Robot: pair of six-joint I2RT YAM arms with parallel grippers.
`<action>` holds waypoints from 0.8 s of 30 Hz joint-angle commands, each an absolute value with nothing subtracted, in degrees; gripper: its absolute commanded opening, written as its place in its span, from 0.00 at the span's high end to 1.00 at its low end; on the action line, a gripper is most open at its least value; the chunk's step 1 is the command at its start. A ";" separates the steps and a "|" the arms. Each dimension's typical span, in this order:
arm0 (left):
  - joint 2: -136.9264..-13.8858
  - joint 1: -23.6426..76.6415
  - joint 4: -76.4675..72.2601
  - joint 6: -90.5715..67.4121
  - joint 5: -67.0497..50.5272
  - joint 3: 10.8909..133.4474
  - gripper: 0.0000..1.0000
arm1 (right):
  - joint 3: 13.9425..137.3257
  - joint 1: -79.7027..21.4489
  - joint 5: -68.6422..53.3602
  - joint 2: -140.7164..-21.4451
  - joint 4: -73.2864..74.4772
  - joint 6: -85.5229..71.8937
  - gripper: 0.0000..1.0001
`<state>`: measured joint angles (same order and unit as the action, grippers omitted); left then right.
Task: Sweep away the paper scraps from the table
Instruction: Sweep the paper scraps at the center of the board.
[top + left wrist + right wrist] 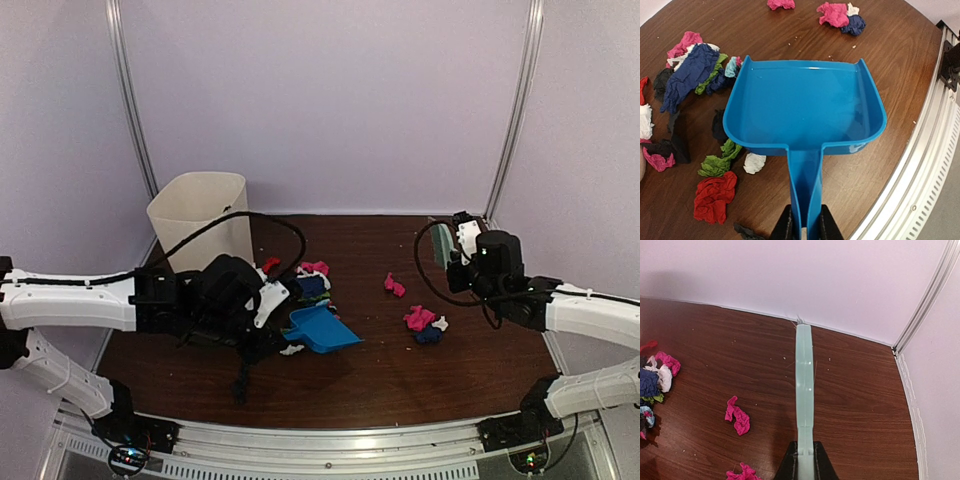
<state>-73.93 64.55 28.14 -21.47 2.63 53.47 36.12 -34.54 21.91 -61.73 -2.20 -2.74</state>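
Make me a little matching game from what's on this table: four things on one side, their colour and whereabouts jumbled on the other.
Things:
1. dustpan
2. brush
3. bin
4. lone scrap

Descriptions:
a. cream, standing far left
b. pink, crumpled
c. blue, empty, gripped by its handle
d. pale green, over on the right side

Pairs: 1-c, 2-d, 3-a, 4-b.

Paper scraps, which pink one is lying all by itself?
The pink scrap mid-table; the rest, like the pink one against the dark blue scrap, touch neighbours.
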 commanded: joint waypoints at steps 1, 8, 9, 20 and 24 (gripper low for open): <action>-77.93 65.56 27.53 -19.15 2.68 56.97 1.00 | 33.51 -33.91 23.04 -61.96 -10.64 2.68 1.00; -86.72 65.54 27.63 -17.70 5.64 62.98 1.00 | 39.52 -33.23 13.84 -70.79 -14.35 -3.77 1.00; -87.54 65.56 27.59 -17.67 5.85 63.45 1.00 | 42.55 -33.28 12.20 -73.12 -12.47 -7.36 1.00; -90.09 65.57 26.67 -18.17 6.87 63.96 1.00 | 66.13 -32.76 0.25 -96.97 1.73 -32.37 1.00; -89.68 65.56 26.11 -18.54 7.51 62.91 1.00 | 64.29 -32.13 4.11 -97.57 6.92 -37.11 1.00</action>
